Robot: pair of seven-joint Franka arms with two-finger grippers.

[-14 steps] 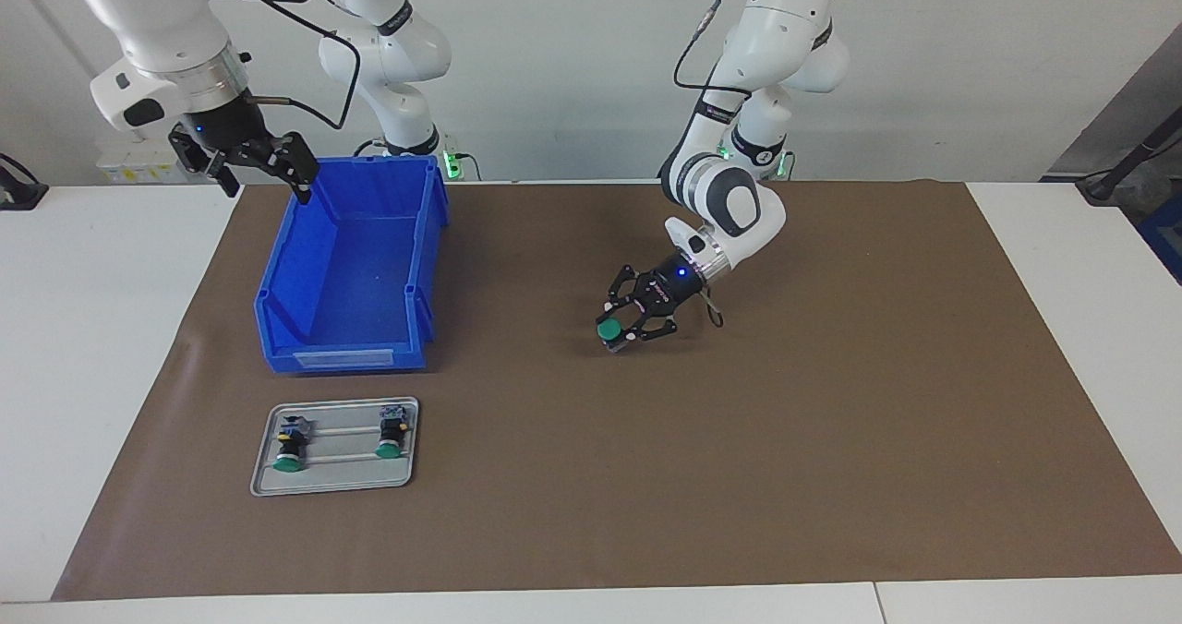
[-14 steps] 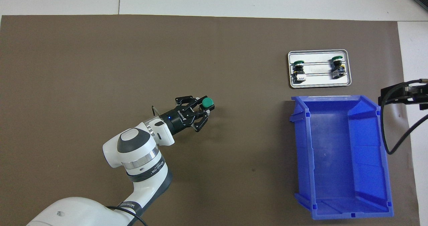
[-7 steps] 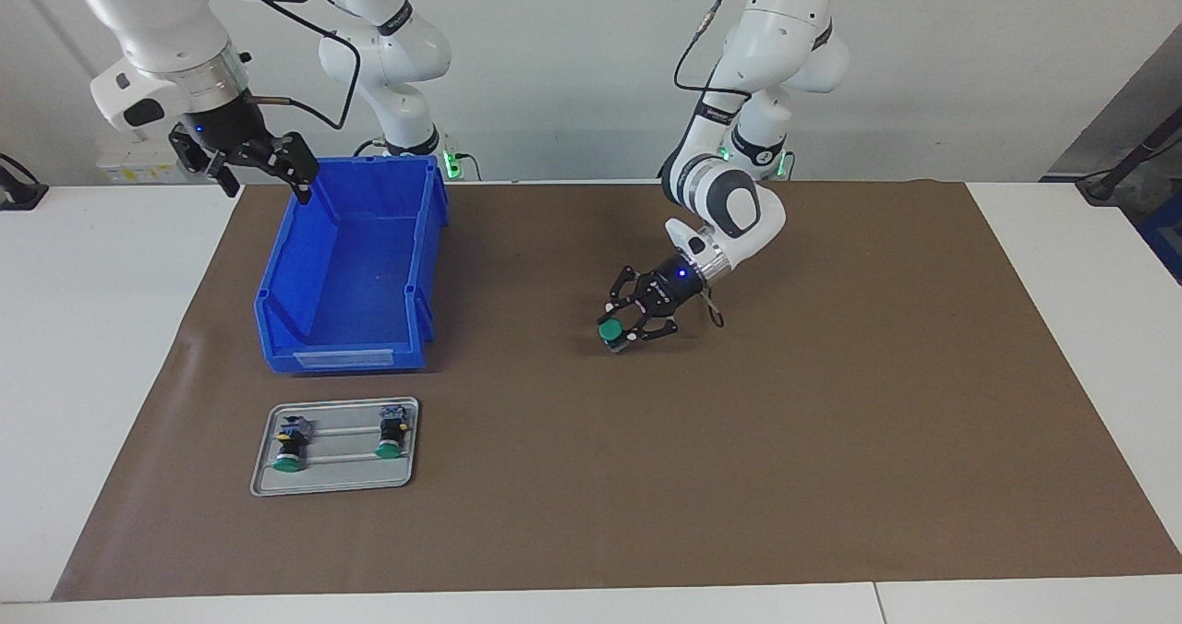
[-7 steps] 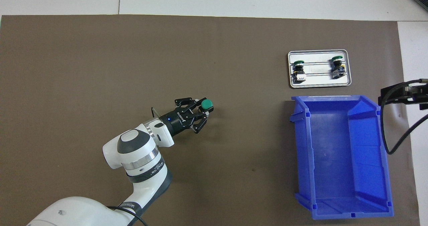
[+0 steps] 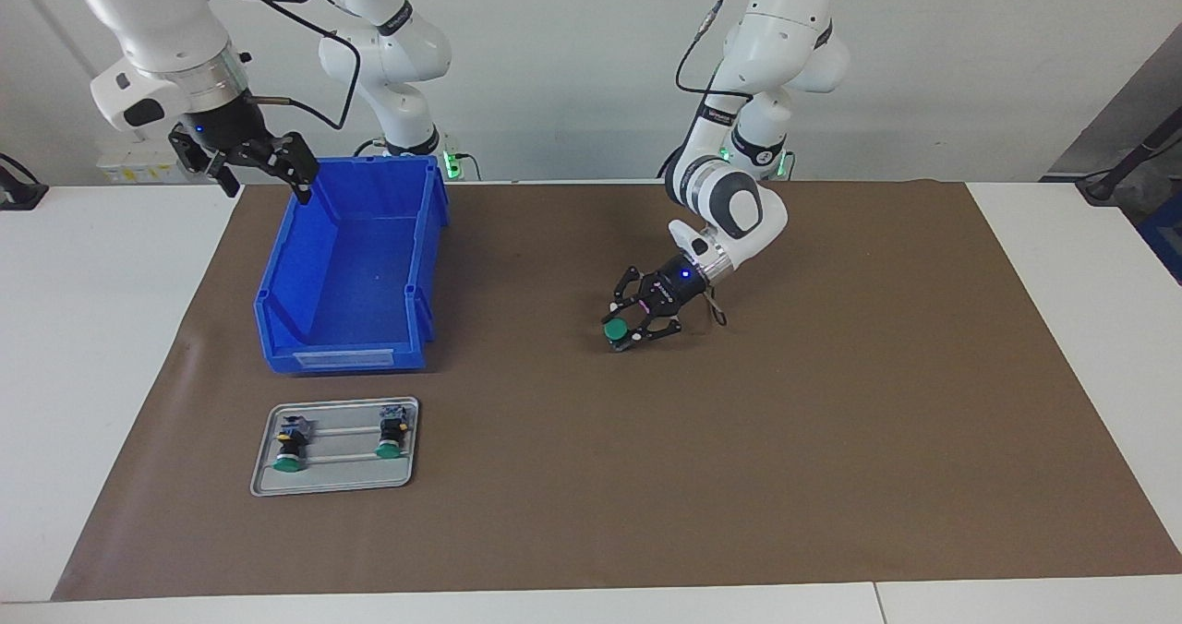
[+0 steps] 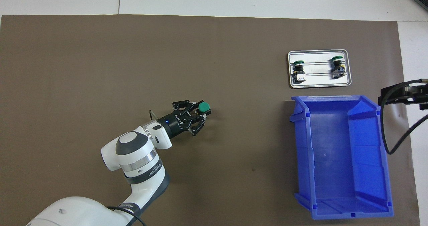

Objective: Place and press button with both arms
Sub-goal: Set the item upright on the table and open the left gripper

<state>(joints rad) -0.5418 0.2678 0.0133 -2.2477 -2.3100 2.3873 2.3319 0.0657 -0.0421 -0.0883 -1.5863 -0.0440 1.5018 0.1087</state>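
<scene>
Green-capped push-button switch [image 5: 616, 332] with a black barrel is held upright just above the brown mat [image 5: 831, 421], cap up and long axis vertical, near the mat's middle. The left gripper [image 5: 624, 330] is low around it, fingers on either side. The right gripper [image 5: 262, 168] hangs with fingers spread wide over the blue plastic bin [image 5: 319, 329], which holds nothing. Beside the bin, farther from the robots, a grey metal tray [image 5: 332, 484] holds 2 like switches [image 5: 289, 449] lying flat, caps pointing away from the robots.
</scene>
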